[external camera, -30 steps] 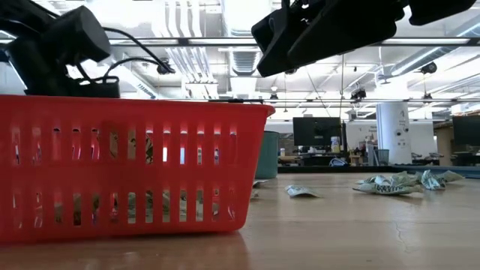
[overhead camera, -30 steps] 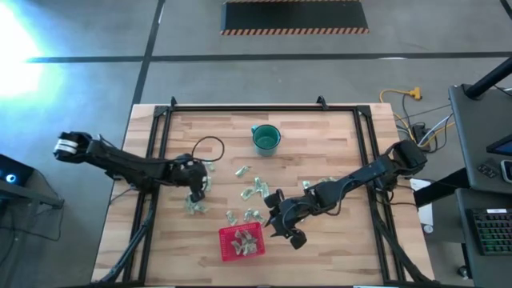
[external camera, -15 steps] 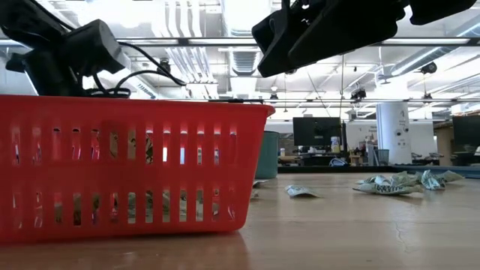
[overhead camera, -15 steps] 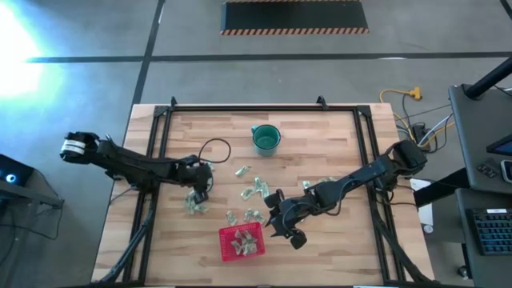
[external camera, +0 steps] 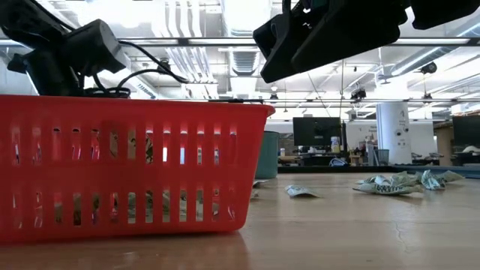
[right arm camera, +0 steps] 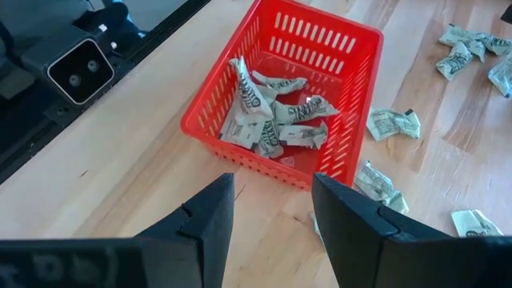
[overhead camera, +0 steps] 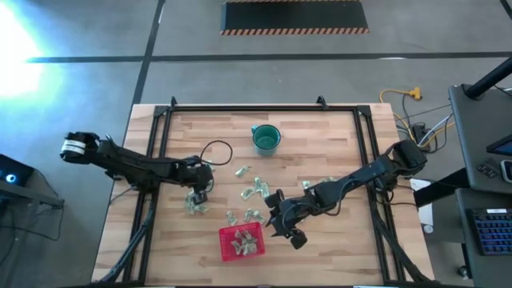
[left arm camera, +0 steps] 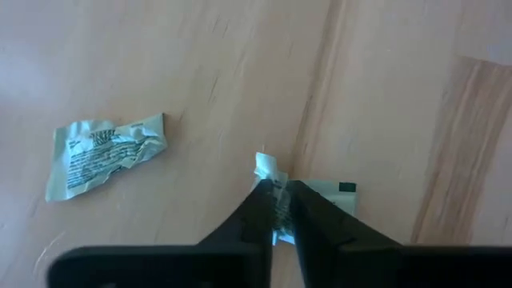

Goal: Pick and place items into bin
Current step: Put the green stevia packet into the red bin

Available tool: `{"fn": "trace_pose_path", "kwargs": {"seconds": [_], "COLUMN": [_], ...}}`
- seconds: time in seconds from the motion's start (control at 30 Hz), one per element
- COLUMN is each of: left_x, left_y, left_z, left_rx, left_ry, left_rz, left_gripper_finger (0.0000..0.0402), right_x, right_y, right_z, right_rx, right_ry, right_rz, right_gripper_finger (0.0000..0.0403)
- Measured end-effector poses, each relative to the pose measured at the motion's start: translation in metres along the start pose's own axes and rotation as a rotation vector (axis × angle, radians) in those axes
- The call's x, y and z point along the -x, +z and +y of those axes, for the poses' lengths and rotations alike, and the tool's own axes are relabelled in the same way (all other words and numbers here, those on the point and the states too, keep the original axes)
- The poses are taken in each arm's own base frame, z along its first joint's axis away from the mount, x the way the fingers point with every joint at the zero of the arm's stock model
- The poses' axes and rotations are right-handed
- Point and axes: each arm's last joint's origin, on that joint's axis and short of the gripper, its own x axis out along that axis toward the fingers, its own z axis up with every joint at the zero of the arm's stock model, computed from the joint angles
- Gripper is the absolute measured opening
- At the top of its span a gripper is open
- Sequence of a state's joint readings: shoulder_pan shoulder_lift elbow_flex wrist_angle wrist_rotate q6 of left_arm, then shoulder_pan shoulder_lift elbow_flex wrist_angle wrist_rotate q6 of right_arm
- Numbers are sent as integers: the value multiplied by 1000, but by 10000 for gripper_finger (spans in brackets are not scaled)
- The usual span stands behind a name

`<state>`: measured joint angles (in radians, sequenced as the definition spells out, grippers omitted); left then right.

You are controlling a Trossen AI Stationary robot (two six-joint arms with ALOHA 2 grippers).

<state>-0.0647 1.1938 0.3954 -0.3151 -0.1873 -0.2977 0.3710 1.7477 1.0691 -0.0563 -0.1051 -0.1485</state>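
On the left side of the wooden counter [overhead camera: 320, 240] we see the left gripper [overhead camera: 200, 194] lowered among the loose items. In its wrist view its two dark fingers [left arm camera: 248, 216] are pressed together on a pale green packet [left arm camera: 324, 196], pinching the packet's whitish edge between them while the packet lies on the wood. Another crumpled green packet [left arm camera: 104, 152] lies apart from it, untouched. Just below that gripper in the high view we find a further small packet [overhead camera: 194, 207] on the counter.

Toward the far edge of the counter stands a teal cup [overhead camera: 266, 138], upright and well apart from the rest. Nearer the middle we see a scatter of packets [overhead camera: 254, 189] spread over the wood, and a few more [overhead camera: 242, 216] just beside the far wall of the red bin [overhead camera: 225, 248].

The bin sits near the front edge of the counter, and it holds several crumpled packets [right arm camera: 276, 112] in a heap on its floor. In the low view its slotted red wall [external camera: 135, 169] fills the left of the scene.

The right gripper [overhead camera: 286, 231] hovers just beside the bin's right side. In its wrist view its fingers [right arm camera: 204, 220] stand spread apart with nothing between them, above the bare wood at the bin's near corner.
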Motion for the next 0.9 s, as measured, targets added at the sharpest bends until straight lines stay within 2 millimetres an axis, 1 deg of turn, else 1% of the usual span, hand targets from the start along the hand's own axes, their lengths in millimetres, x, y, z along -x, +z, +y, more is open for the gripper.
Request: {"fn": "trace_pose_path", "kwargs": {"seconds": [0.1, 0.37, 0.6, 0.77, 0.9], "left_x": [1, 7, 11, 20, 27], "left_y": [1, 15, 21, 33, 39], "left_z": [0, -3, -6, -16, -28], "left_rx": [-12, -21, -18, -42, -99], "left_ry": [1, -8, -40, -74, -112], "left_rz": [1, -36, -54, -101, -141], "left_gripper_finger": [6, 3, 1, 1, 1], "right_x": [0, -1, -2, -2, -2], "right_y": [0, -4, -10, -16, -23], "right_z": [0, 1, 1, 1, -1], "right_rx": [0, -1, -3, -8, -39], "right_ry": [0, 1, 1, -9, -83], "right_rz": [0, 12, 29, 62, 148], "right_gripper_finger": [160, 160, 160, 160, 160]}}
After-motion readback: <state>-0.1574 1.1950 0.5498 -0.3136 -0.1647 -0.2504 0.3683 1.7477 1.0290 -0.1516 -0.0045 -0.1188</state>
